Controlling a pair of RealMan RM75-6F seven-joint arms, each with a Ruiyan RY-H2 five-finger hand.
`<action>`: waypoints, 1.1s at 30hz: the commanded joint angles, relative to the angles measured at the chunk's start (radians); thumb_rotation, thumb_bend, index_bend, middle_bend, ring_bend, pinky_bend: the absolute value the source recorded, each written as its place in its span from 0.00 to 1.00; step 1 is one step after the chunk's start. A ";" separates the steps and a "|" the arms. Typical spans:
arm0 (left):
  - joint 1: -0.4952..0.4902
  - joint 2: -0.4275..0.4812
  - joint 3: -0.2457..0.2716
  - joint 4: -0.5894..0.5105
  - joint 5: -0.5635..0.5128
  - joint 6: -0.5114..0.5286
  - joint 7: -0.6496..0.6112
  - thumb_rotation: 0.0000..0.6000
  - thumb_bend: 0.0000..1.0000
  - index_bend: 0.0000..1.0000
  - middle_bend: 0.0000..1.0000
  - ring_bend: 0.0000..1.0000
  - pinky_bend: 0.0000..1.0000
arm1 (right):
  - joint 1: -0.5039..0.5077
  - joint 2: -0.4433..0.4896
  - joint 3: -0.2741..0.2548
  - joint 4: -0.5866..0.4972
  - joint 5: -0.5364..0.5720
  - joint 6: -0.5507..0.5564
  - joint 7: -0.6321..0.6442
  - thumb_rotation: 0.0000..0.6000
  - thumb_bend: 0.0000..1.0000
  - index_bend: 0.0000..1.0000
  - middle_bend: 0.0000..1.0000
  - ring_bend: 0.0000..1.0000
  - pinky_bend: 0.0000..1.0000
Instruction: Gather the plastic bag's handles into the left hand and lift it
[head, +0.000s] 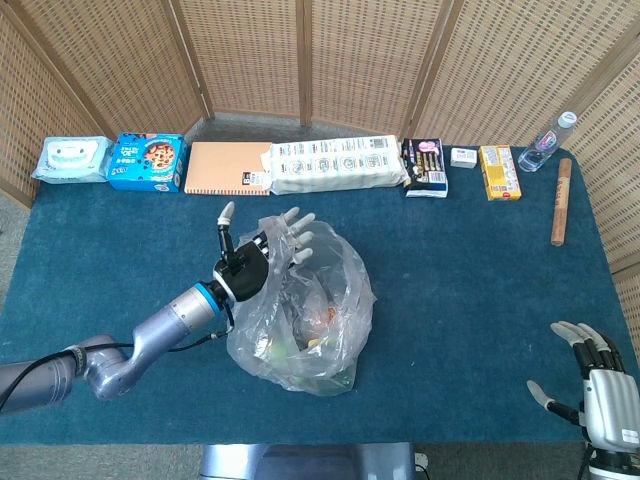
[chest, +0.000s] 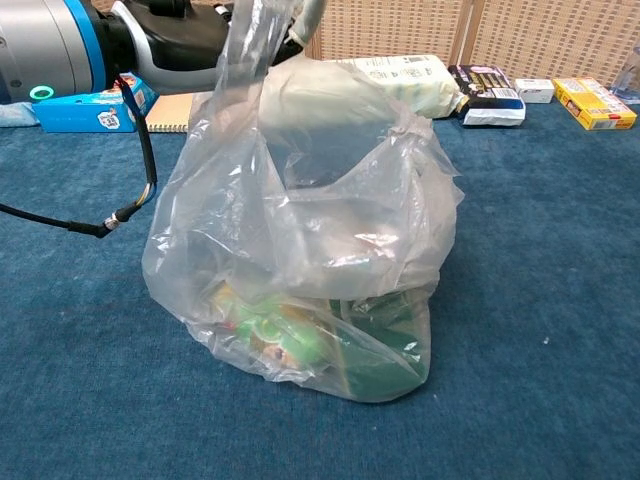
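A clear plastic bag (head: 305, 310) with packaged goods inside stands mid-table on the blue cloth (head: 470, 260). My left hand (head: 255, 258) is raised over the bag's left top with its fingers (head: 296, 225) spread and thumb up. One handle (chest: 250, 45) is looped over the hand and pulled up taut; the fingers are not closed around it. In the chest view the left hand (chest: 190, 30) is at the top edge above the bag (chest: 310, 250). The bag's other handle slumps on the right side. My right hand (head: 600, 385) hovers with fingers apart at the table's near right corner, holding nothing.
Along the back edge lie a wipes pack (head: 70, 158), a blue cookie box (head: 147, 161), an orange notebook (head: 228, 167), a long white packet (head: 335, 163), a dark box (head: 423, 166), a yellow box (head: 498, 171) and a bottle (head: 548, 141). A wooden stick (head: 561, 200) lies far right.
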 joint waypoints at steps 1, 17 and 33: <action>0.034 -0.016 0.000 0.019 0.090 0.055 -0.022 0.00 0.21 0.38 0.51 0.54 0.61 | -0.001 0.001 0.000 0.001 0.000 0.002 0.002 1.00 0.17 0.20 0.23 0.17 0.11; 0.137 -0.088 0.110 0.326 0.456 0.611 -0.231 0.00 0.22 0.60 0.79 0.90 0.86 | 0.058 0.031 0.013 0.006 -0.002 -0.083 0.012 1.00 0.17 0.21 0.24 0.17 0.13; 0.074 0.108 0.143 0.120 0.423 0.516 0.098 0.00 0.22 0.60 0.80 0.87 0.74 | 0.168 -0.026 0.080 0.088 -0.010 -0.140 0.071 1.00 0.13 0.21 0.21 0.13 0.12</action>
